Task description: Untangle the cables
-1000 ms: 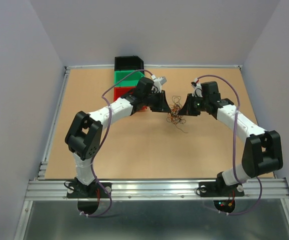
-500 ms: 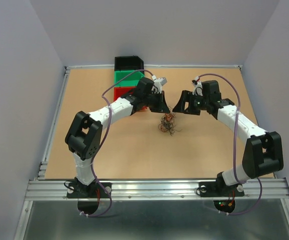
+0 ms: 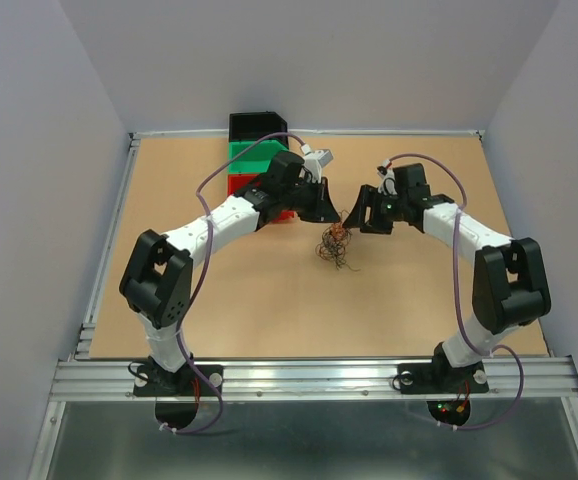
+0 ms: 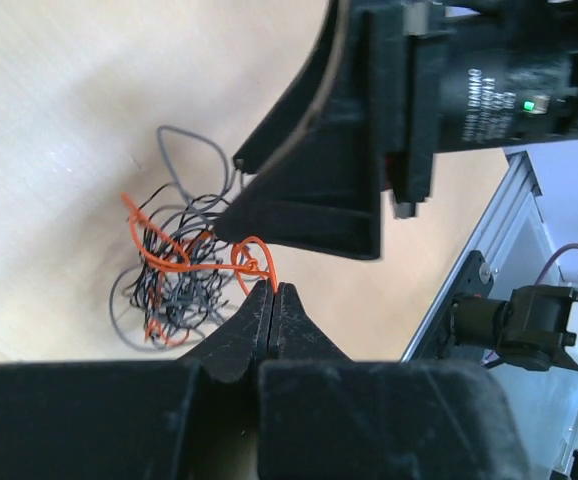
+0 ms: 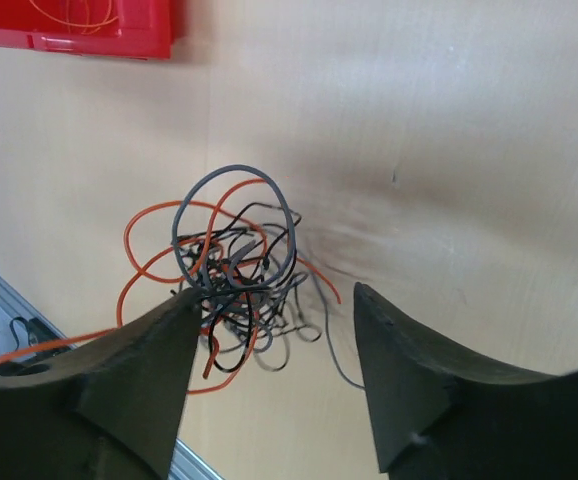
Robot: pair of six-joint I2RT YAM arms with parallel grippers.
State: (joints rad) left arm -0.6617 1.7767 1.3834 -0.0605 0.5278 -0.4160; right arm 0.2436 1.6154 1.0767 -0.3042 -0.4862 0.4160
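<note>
Two robot arms meet, claws facing, over a wispy clump of cables [image 3: 335, 243] hanging in the air from the left gripper.

The left gripper [image 4: 271, 290] is closed tight and appears to pinch one orange strand at the clump's edge. The right gripper [image 5: 274, 298] gapes wide, holding nothing, with the tangle against one finger. Pulling the pinched strand could drag the whole clump or cinch its loops tighter, or the hair-thin wire might slip free. Both arms reach forward, elbows out, wrists angled inward and down beside the red bin [image 3: 244, 186].
</note>
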